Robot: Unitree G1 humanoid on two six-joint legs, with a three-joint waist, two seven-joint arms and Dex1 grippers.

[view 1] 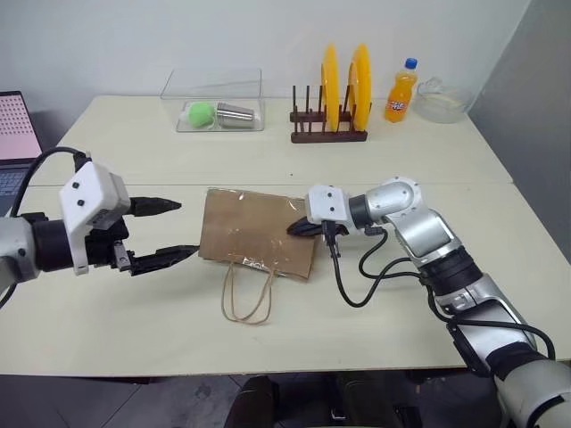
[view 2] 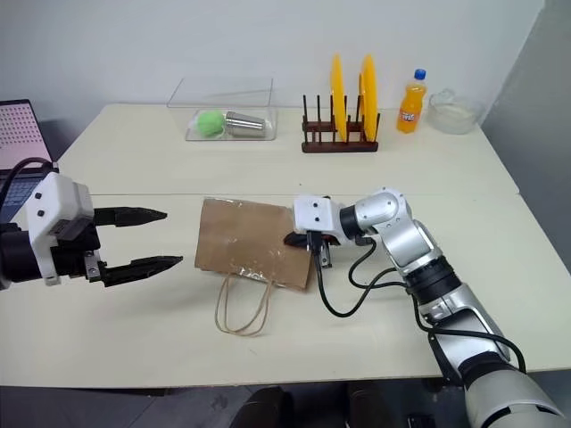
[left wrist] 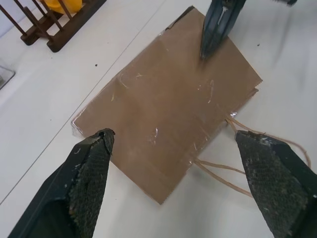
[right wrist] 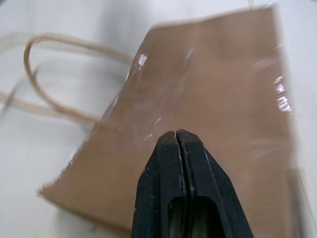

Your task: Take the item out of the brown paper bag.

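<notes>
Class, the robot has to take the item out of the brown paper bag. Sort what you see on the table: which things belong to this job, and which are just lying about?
Belong to the job:
- brown paper bag, lying flat
- left gripper, jaws open
- right gripper, jaws shut, at the bag

Just lying about:
- orange soda bottle
- yellow plates in the rack
- clear box with green ball

A pale table [view 1: 134,330] is carrying the brown paper bag [view 1: 254,234], lying flat near centre with its loop handles [view 1: 247,294] trailing toward the near edge. Along the far side are sitting a clear container [view 1: 214,100], a wooden rack [view 1: 328,134], an orange soda bottle [view 1: 401,91] and a glass bowl [view 1: 443,102].
</notes>
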